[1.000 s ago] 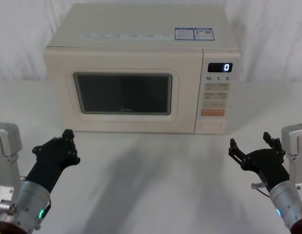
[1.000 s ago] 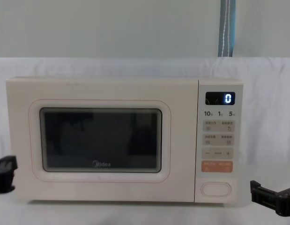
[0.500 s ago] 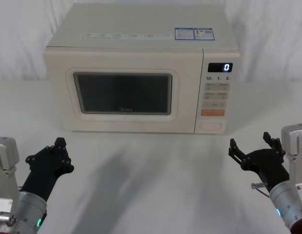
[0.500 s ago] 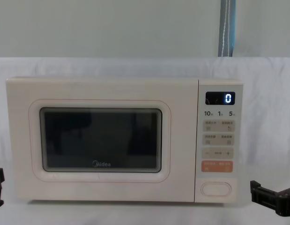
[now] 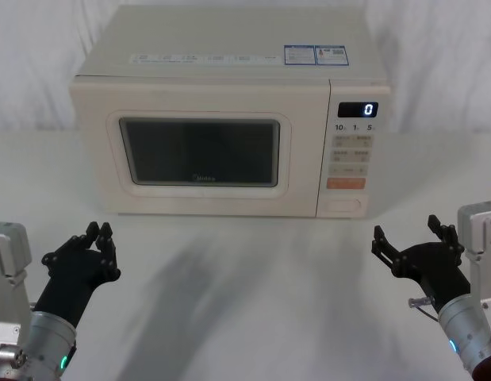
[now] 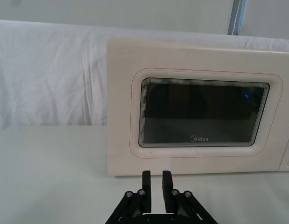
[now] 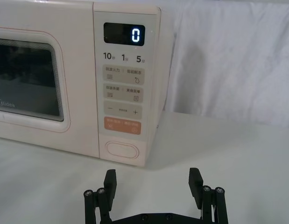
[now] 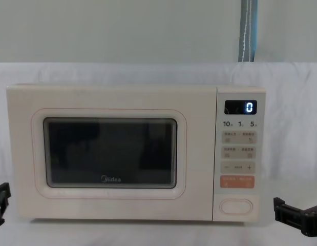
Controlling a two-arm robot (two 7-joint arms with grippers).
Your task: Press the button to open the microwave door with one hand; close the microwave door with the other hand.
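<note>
The left gripper (image 5: 100,235) now sits lower, fingers nearly together; the right gripper (image 5: 410,236) stays spread before the shut microwave door (image 5: 199,154).

The microwave door (image 5: 199,159) looks like smooth cream plastic, a bit matt, with a dark shiny glass window. The button (image 7: 122,150) is smooth cream plastic too. Both grippers, left (image 6: 154,183) and right (image 7: 152,182), look like matt black plastic with small metal screws. White cloth (image 5: 253,286) covers the table, soft and wrinkled behind.
</note>
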